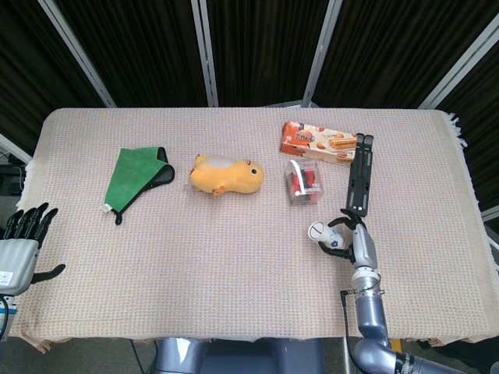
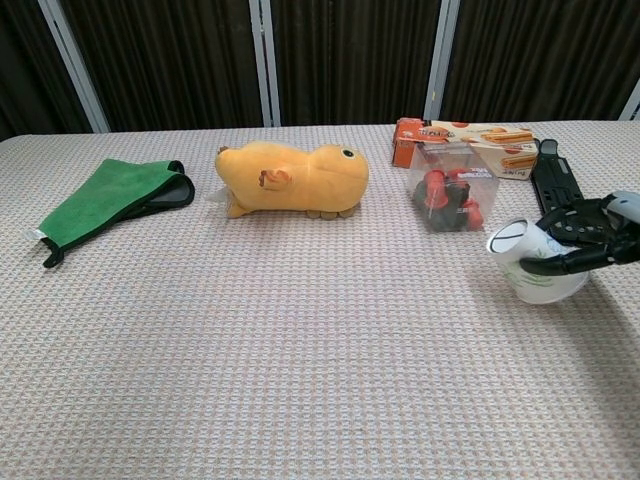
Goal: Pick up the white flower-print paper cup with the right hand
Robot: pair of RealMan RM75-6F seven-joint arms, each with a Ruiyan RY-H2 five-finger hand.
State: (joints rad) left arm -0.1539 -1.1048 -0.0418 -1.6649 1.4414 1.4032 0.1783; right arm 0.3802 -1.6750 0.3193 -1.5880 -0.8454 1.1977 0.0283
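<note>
The worktop [image 1: 234, 257], covered by a beige woven cloth, is seen whole from the head view only; the chest view crops its near edge and sides. On it are laid a green cloth [image 1: 134, 175], a yellow plush toy [image 1: 226, 174], an orange snack box [image 1: 318, 142], a flat black bar [image 1: 360, 173] and a clear box of red pieces [image 1: 303, 181]. The right hand [image 1: 349, 241] is wrapped around the white flower-print paper cup [image 1: 321, 234], which is gripped tilted, its open mouth turned left, near the worktop's right front. The dark fingers [image 2: 570, 262] curled across the cup's wall and the cup's tilt are shown best by the chest view. The left hand [image 1: 19, 245], fingers spread and holding nothing, is caught only by the head view, off the worktop's left front corner.
</note>
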